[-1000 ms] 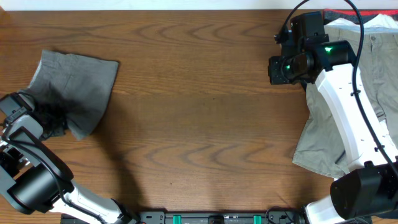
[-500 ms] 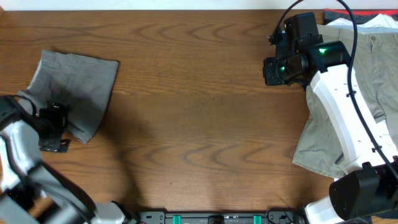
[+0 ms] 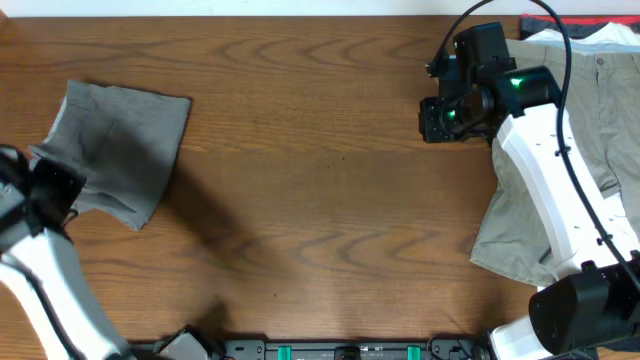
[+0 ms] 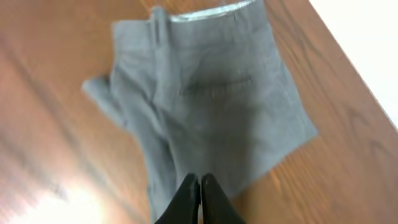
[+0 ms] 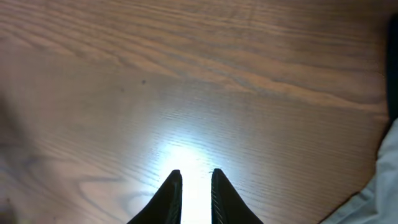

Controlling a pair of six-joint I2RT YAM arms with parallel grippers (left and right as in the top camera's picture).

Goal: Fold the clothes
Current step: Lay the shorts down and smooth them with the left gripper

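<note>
The left gripper [image 4: 200, 177] has risen above the folded grey shorts [image 3: 120, 150] at the counter's [image 3: 320, 210] left, jaws pressed together and empty. The right gripper [image 5: 194, 177], jaws slightly apart, hovers beside the khaki trousers [image 3: 615, 120], probably next.

Overhead straight down; wrists close, oblique; left shares shorts [image 3: 120, 145].

Looks like a robotics lab: a wood-grain bench [image 3: 320, 200] carrying clothes [image 3: 120, 140], with two white robot arms [image 3: 545, 180] mounted at its edge.
</note>
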